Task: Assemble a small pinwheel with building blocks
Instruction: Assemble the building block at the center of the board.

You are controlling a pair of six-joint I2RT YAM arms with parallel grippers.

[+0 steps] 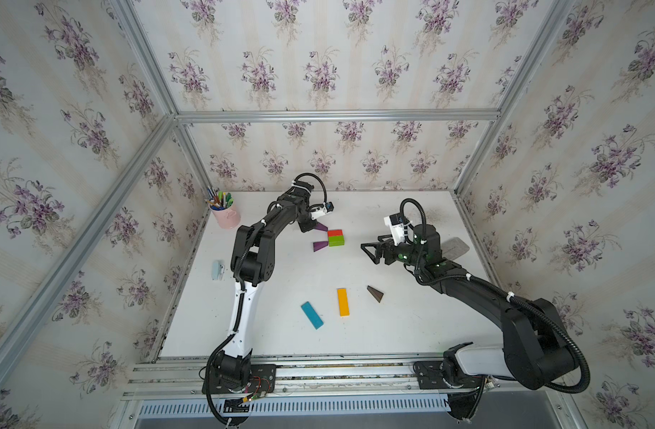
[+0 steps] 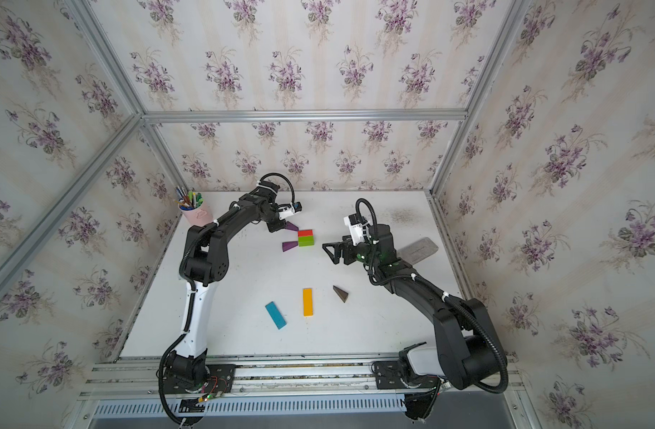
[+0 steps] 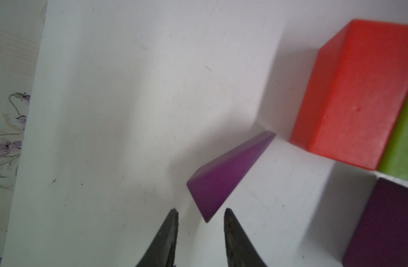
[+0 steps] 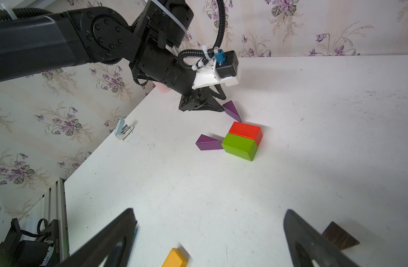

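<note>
The pinwheel (image 1: pixel 335 237) is lying part-built just below the middle of both top views. Its red block (image 1: pixel 335 233) and green block (image 1: pixel 336 241), two glossy short cuboids, are sitting side against side. One purple wedge (image 1: pixel 320 246) is lying just beside the green block's left end. A second purple wedge (image 1: pixel 321 227) is lying up-left of the red block, apart from it.

The left hand (image 3: pixel 201 214) is standing partly open, its two dark pointed fingers either side of that wedge's corner with a gap on each side, gripping nothing. The right hand (image 1: pixel 368 253), right of the blocks, is hanging wide open and empty.

Lower in the frame, an orange bar (image 1: pixel 343 302), a blue bar (image 1: pixel 312 315) and one dark brown wedge (image 1: pixel 375 293) are lying well apart on the scuffed white table (image 1: pixel 393 327). A pink cup of pens (image 1: pixel 226 217) is standing at the table's upper-left corner, and a flat grey slab (image 1: pixel 454 248) is lying behind the right arm.
</note>
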